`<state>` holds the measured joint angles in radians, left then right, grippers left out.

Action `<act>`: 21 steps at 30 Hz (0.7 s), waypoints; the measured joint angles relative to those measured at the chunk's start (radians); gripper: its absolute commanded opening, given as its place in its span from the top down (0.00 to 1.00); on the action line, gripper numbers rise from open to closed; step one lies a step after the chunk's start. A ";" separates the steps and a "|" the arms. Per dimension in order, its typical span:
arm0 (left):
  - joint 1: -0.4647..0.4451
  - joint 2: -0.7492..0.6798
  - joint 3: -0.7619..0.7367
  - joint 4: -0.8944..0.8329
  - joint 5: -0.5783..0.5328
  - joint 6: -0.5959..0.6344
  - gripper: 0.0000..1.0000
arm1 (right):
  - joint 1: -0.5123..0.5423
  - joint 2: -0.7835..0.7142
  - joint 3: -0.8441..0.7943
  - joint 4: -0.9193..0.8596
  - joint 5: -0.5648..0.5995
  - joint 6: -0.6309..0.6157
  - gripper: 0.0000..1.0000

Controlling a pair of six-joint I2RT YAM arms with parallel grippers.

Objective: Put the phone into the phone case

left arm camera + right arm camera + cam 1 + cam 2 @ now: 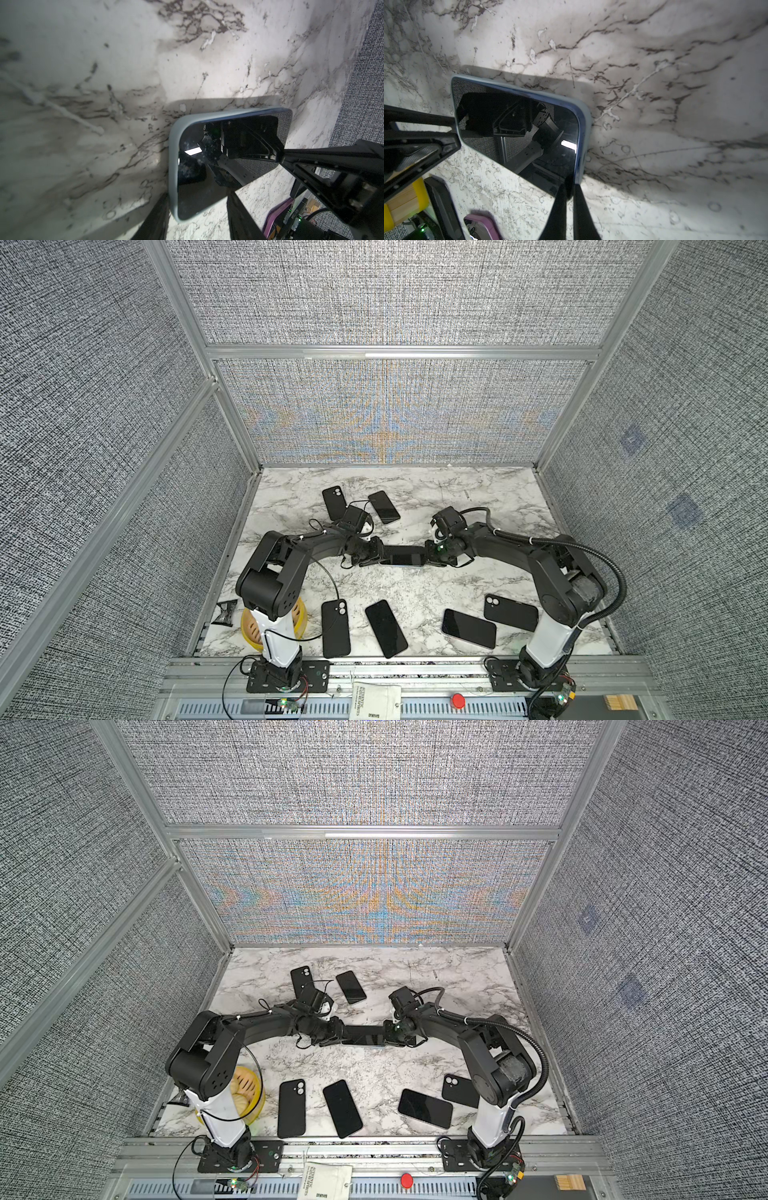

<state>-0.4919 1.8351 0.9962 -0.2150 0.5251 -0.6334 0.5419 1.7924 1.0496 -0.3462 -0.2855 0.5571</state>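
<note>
Right gripper (571, 187) pinches the phone (517, 124) at three o'clock. I can't tell if left gripper (196, 194), at nine, grips. Seating step: next I press it into the light-blue case (586, 124).

A white cloth pouch (376, 702) lies on the metal rail (436, 672) just in front of the marble worktop (415, 585), at about 6 o'clock in both top views (326, 1181). Black print in capitals runs across it, turned sideways to the camera. The largest line appears to read "AUTHENTIC". The smaller lines beside it are too fine to make out with certainty. A short separate word near the pouch's 6 o'clock edge is also illegible. In the left wrist view, a dark electronics part (294, 223) beside a green light (299, 217) carries a small white printed word, too blurred to read.
</note>
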 measured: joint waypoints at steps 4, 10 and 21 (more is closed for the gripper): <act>0.000 -0.002 -0.003 0.003 0.000 -0.003 0.53 | 0.000 0.000 -0.012 0.016 0.000 0.005 0.91; 0.000 -0.003 -0.007 0.010 0.000 -0.003 0.53 | 0.000 0.000 -0.022 0.029 0.000 0.008 0.91; 0.000 -0.005 -0.013 0.018 0.000 -0.012 0.53 | 0.003 0.004 -0.029 0.035 0.001 0.020 0.92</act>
<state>-0.4919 1.8301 0.9836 -0.1970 0.5251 -0.6453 0.5453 1.7962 1.0203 -0.3111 -0.2844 0.5770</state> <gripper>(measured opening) 0.470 0.085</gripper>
